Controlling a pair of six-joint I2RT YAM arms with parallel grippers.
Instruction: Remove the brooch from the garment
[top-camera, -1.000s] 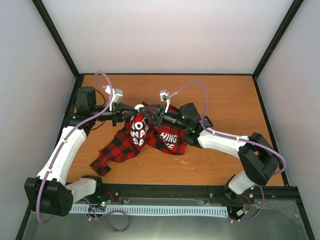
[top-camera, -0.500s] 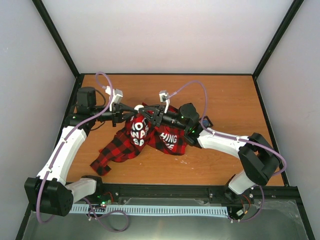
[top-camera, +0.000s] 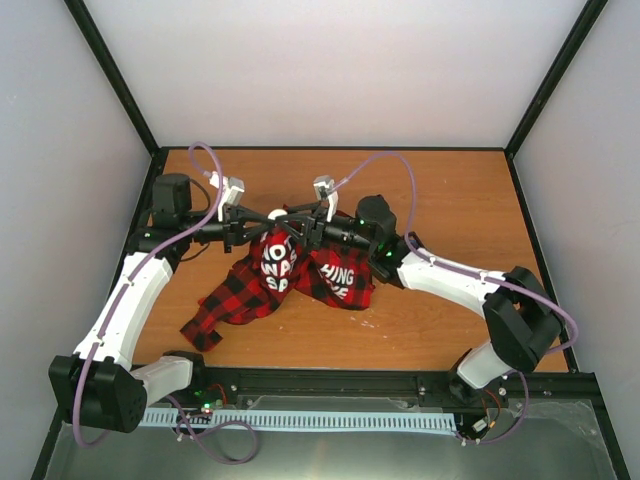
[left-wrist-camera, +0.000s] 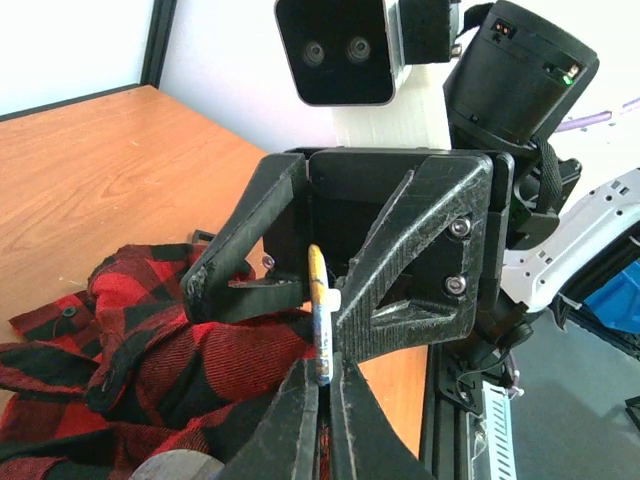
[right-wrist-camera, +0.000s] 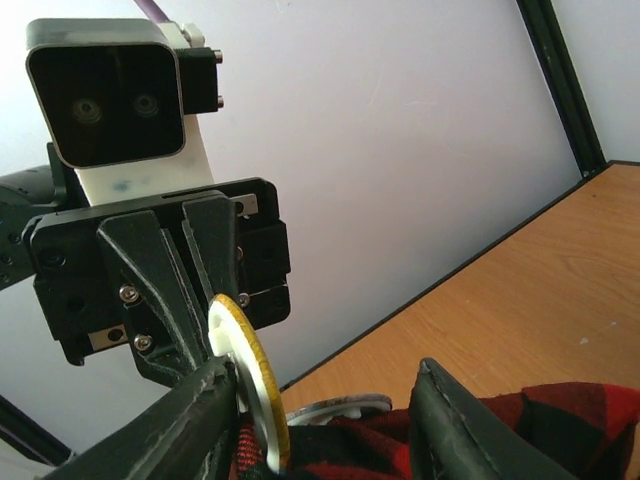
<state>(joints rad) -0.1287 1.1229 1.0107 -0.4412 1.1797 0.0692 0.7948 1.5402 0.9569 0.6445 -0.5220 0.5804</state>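
Observation:
The red-and-black checked garment (top-camera: 262, 290) lies bunched on the table, with its upper part lifted between the two grippers; it also shows in the left wrist view (left-wrist-camera: 150, 350) and the right wrist view (right-wrist-camera: 560, 430). The brooch (left-wrist-camera: 318, 300) is a thin round disc with a yellow rim and a white back (right-wrist-camera: 250, 370), standing edge-up above the cloth (top-camera: 277, 215). My left gripper (left-wrist-camera: 325, 375) (top-camera: 266, 220) is shut on the disc's edge. My right gripper (right-wrist-camera: 322, 378) (top-camera: 298, 223) is open, with one jaw on each side of the disc (left-wrist-camera: 275, 300).
A second flat silvery disc (right-wrist-camera: 335, 405) lies on the cloth just behind the brooch. A blue object (top-camera: 410, 243) sits off the table behind the right arm. The orange table (top-camera: 450, 190) is boxed in by white walls and black posts.
The right arm has shifted slightly toward the far side and the left, with its gripper still at the brooch. The left arm and the garment have hardly moved.

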